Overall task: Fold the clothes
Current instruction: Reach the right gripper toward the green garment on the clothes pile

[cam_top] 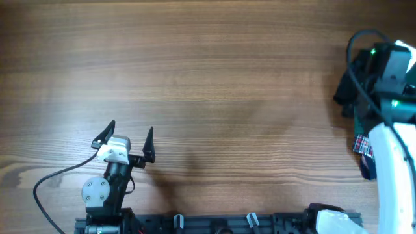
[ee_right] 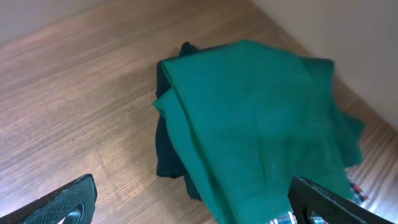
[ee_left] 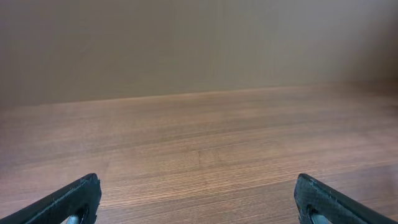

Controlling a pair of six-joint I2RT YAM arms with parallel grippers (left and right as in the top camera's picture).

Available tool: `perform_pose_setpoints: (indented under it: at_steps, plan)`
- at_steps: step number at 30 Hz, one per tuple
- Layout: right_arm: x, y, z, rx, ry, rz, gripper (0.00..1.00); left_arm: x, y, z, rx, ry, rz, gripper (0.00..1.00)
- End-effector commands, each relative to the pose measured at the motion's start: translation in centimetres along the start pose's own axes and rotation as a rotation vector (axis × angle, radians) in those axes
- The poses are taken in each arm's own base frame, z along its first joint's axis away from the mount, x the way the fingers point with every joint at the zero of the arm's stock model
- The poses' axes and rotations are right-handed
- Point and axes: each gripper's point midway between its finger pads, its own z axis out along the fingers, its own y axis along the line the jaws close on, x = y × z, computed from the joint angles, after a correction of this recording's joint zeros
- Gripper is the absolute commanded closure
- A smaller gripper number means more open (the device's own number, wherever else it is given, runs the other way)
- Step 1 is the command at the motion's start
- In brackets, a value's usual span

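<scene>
Up close, the right gripper (ee_right: 191, 198) hangs wide apart and empty over the dark green garment (ee_right: 261, 124). The garment is heaped on a darker garment (ee_right: 166, 155) at centre-right of the wrist frame, beside the far edge of the wooden table (ee_right: 74, 93). Bare wood stretches left of it. Overhead, lower left, the left gripper (cam_top: 131, 127) likewise gapes with nothing held; its wrist view shows a plain wall (ee_left: 186, 43) beyond the table.

Clothes (ee_right: 261, 130) atop another garment (ee_right: 169, 158)
</scene>
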Motion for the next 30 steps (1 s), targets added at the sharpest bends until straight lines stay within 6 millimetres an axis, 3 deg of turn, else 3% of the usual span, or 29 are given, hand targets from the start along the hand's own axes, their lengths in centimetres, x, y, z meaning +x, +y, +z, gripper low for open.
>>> perform_pose_setpoints:
  at_steps: [1,4,9,14,21,25,30]
  plan:
    - [-0.5,1.5,1.6,-0.038,0.012,-0.057,0.0,0.2,-0.2,0.0,0.013,0.005,0.004,0.0]
    - [0.3,2.2,3.9,-0.019,0.049,-0.177,0.0,0.2,-0.2,0.0,0.013,0.005,0.004,0.0]
    - [3.6,2.3,8.6,0.069,0.172,-0.255,0.0,0.2,-0.2,0.0,0.013,0.005,0.003,0.0]
    - [5.3,3.6,10.9,0.046,0.217,-0.264,0.0,0.2,-0.2,0.0,0.013,0.005,0.003,0.0]
    - [6.4,2.9,12.2,0.07,0.259,-0.188,0.0,0.2,-0.2,0.0,0.013,0.005,0.004,0.0]
    - [7.6,6.1,12.0,-0.137,0.315,-0.212,0.0,0.2,-0.2,0.0,0.013,0.005,0.003,0.0]
    - [7.5,5.6,12.1,-0.11,0.309,-0.211,0.0,0.2,-0.2,0.0,0.013,0.005,0.004,0.0]
